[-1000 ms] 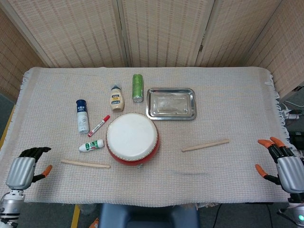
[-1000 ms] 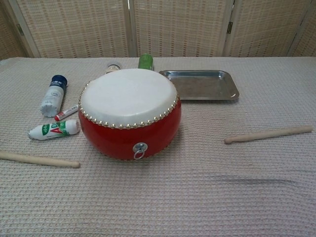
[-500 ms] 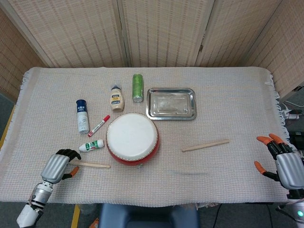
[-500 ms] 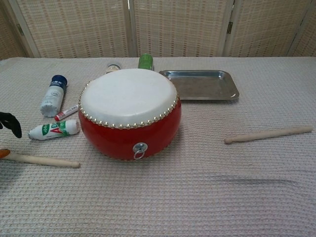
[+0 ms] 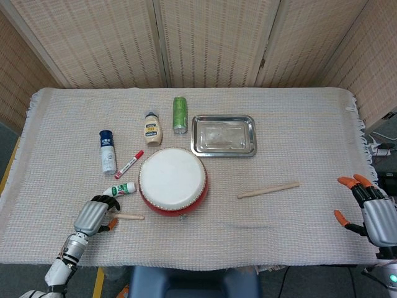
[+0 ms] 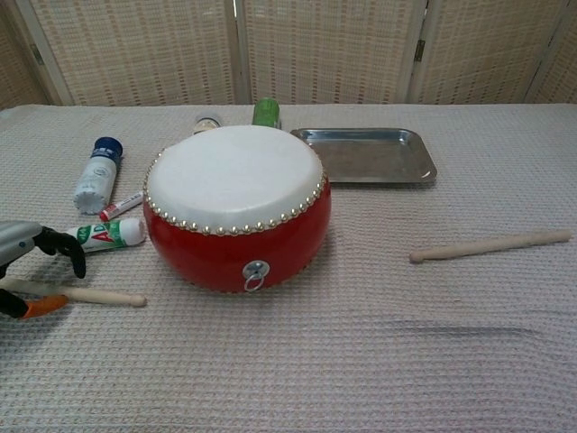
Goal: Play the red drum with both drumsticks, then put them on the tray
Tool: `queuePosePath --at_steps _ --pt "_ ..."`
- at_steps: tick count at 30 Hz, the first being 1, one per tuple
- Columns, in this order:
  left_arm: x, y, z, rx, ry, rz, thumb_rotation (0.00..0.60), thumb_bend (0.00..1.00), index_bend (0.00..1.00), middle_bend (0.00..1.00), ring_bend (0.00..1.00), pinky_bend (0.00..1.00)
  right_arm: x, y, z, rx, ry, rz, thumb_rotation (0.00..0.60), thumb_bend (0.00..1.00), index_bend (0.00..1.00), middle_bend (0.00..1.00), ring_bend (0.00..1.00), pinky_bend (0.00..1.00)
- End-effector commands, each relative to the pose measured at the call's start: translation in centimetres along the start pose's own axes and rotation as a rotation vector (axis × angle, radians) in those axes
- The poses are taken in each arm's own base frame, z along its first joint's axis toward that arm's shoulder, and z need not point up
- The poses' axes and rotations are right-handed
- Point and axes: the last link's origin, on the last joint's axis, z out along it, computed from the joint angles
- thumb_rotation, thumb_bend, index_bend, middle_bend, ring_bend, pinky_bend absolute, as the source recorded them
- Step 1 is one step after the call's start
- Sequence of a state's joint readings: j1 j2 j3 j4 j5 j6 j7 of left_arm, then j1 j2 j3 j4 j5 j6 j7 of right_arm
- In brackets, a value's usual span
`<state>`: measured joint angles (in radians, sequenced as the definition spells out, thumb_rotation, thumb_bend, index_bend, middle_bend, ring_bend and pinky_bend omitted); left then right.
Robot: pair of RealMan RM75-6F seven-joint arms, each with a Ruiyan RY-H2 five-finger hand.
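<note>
The table [image 5: 291, 124], covered with a pale waffle-weave cloth, carries everything. The red drum [image 5: 173, 181] sits near the front centre, white skin facing up, a metal ring on its near side; it looks rigid and bulky and should stay put under light strokes. The steel tray [image 5: 224, 148] lies just behind and to the right of the drum, shallow, with a polished floor, so round sticks laid there may roll. Two wooden drumsticks lie flat on the cloth: the left drumstick [image 6: 99, 295] in front of the drum's left side, the right drumstick [image 5: 268, 189] well apart on the drum's other side. Both appear light, stiff and slim; each is best taken near its outer end, leaving most of the length free to swing. The left hand [image 5: 94, 215] sits over the outer end of the left drumstick, its fingers [image 6: 74, 253] curled down above the stick and the orange-tipped thumb low beside it; a closed grip cannot be confirmed from either view. The right hand [image 5: 371, 210] hovers at the table's right edge, far from its stick, fingers spread and holding nothing. Behind the drum lie a green can [image 5: 180, 115] and a mayonnaise bottle [image 5: 152, 128]; to the left lie a blue-capped bottle [image 5: 108, 152], a red marker [image 5: 129, 164] and a small green-and-white tube [image 5: 119, 190].
</note>
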<state>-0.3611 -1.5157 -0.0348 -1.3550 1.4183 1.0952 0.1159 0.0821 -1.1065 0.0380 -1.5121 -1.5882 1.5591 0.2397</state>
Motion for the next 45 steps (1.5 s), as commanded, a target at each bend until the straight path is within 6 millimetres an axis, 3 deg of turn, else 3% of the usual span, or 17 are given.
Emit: queuePosePath --at_steps 1,19,27,29,31,37,45 --pt "-0.3 0.3 0.4 0.001 -0.013 0.013 0.600 0.37 0.45 0.30 0.20 0.21 0.0 0.0 0.0 0.001 0.001 0.004 0.600 0.19 0.22 0.20 0.09 0.25" --pt "-1.6 -0.1 0.7 0.045 -0.055 0.000 0.600 0.41 0.55 0.31 0.19 0.20 0.3 0.3 -0.1 -0.008 -0.001 0.029 0.600 0.19 0.22 0.20 0.09 0.25" --pt "-0.5 -0.2 0.0 0.038 0.007 -0.194 0.600 0.46 0.58 0.33 0.21 0.22 0.6 0.2 -0.1 -0.005 0.006 0.035 0.600 0.19 0.22 0.20 0.09 0.25" --pt "0.0 -0.3 -0.3 0.031 0.037 -0.298 0.600 0.47 0.59 0.35 0.23 0.24 0.6 0.1 -0.2 -0.004 0.008 0.036 0.600 0.19 0.22 0.20 0.09 0.25" --pt "1.8 -0.9 -0.9 0.030 0.138 -0.616 0.600 0.47 0.60 0.38 0.26 0.25 0.7 -0.1 -0.2 0.001 0.009 0.042 0.600 0.19 0.22 0.20 0.09 0.25" --pt "3.6 -3.3 -1.8 -0.056 0.158 -1.158 0.600 0.47 0.60 0.41 0.31 0.30 0.6 -0.6 0.0 0.008 -0.001 0.038 0.600 0.19 0.22 0.20 0.09 0.25" --pt "3.5 -5.1 -2.0 -0.075 0.044 -1.636 0.600 0.48 0.57 0.46 0.39 0.44 0.6 -1.1 0.2 0.012 -0.015 0.040 0.600 0.19 0.22 0.20 0.09 0.25"
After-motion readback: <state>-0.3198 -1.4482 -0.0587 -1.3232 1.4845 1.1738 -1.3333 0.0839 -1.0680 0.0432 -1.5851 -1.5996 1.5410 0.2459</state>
